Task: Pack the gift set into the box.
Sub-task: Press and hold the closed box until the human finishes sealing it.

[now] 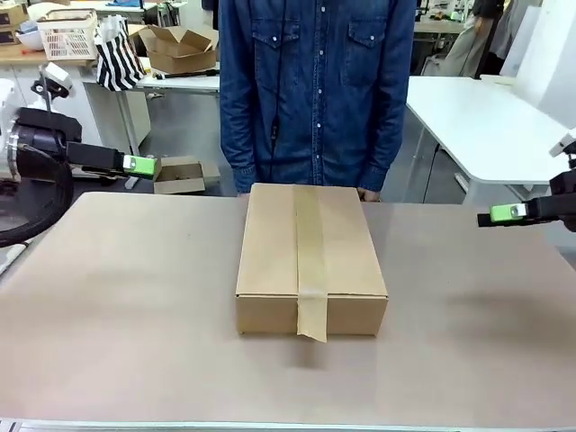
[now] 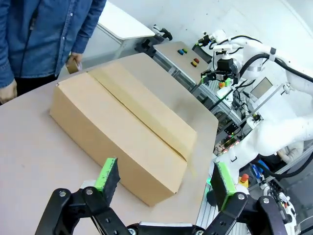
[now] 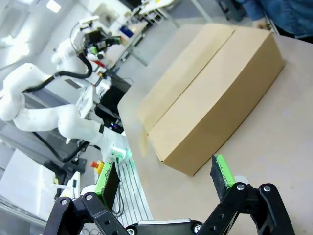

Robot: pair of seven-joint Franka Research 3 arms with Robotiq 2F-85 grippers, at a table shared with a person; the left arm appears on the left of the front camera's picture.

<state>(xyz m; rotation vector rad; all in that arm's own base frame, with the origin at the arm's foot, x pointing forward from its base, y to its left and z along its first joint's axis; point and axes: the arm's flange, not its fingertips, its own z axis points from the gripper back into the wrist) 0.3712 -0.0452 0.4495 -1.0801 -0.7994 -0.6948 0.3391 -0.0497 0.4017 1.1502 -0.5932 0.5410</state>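
Observation:
The box (image 1: 310,256) lies flat in the middle of the table with its flaps shut and a strip of brown tape (image 1: 310,270) running along its top and down the near face. The gift set is hidden. My left gripper (image 1: 144,166) hovers open above the table's far left edge, well clear of the box. My right gripper (image 1: 507,213) hangs open at the far right, also apart from it. Each wrist view has its own gripper open and empty, left gripper (image 2: 165,175) and right gripper (image 3: 165,175), looking at the box (image 2: 122,127) (image 3: 215,103).
A person (image 1: 315,90) in a blue denim shirt stands right behind the box, hands (image 2: 73,63) at the table's far edge. A small carton (image 1: 180,175) sits on the floor behind the left gripper. Bare tabletop (image 1: 117,315) spreads on both sides of the box.

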